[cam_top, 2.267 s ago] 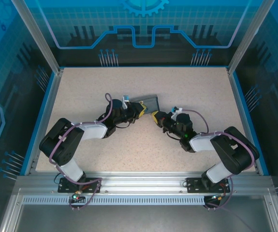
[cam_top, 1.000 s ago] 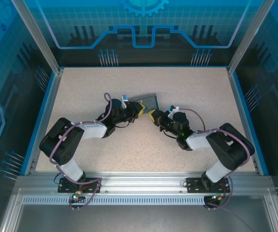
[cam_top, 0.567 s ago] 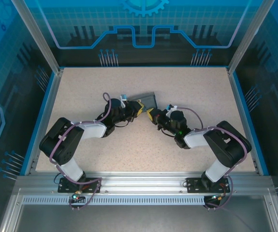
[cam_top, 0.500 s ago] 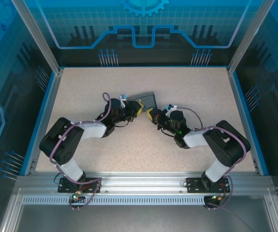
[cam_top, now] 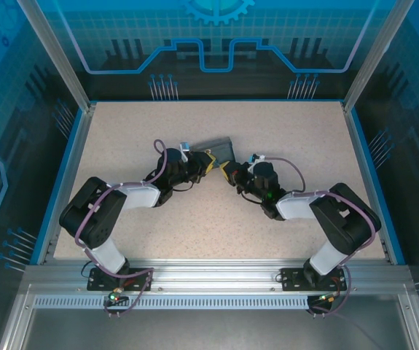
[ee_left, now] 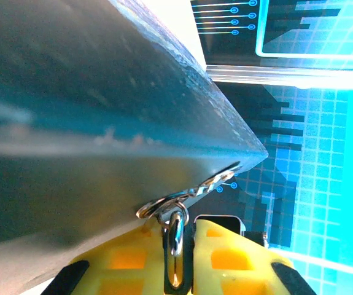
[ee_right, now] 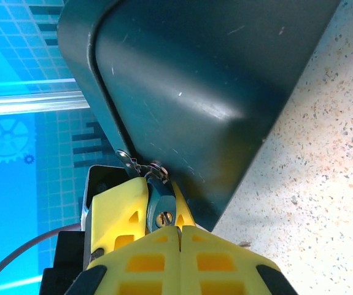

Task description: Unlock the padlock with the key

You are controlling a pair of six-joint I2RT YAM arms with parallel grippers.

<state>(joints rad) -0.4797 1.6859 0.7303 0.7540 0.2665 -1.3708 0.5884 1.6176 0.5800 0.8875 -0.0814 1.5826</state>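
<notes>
In the right wrist view the small bluish padlock (ee_right: pixel 159 200) is pinched between the yellow fingers (ee_right: pixel 118 206) of my left gripper (cam_top: pixel 210 162), its brass keyhole (ee_right: pixel 164 217) facing the camera. My right gripper (ee_right: pixel 179 230) is shut, its tips right at the keyhole. A thin sliver of the key (ee_right: pixel 166 216) sits in the hole. In the left wrist view the padlock's silvery shackle (ee_left: pixel 176 232) stands between the shut fingers of my left gripper (ee_left: pixel 177 226), hooked through a ring (ee_left: pixel 158 206) on the dark box (ee_left: pixel 72 110).
The dark box (cam_top: pixel 218 146) lies tilted just behind both grippers, mid-table; my right gripper (cam_top: pixel 226 170) almost touches the left one. A small toothed metal piece (ee_right: pixel 124 158) hangs at the box's edge. Speckled tabletop (ee_right: pixel 323 160) stretches around, bounded by a blue rim (cam_top: pixel 67 168).
My right gripper has slid left and slightly back until its tips meet the padlock. The box and my left gripper have shifted a little toward the back left.
</notes>
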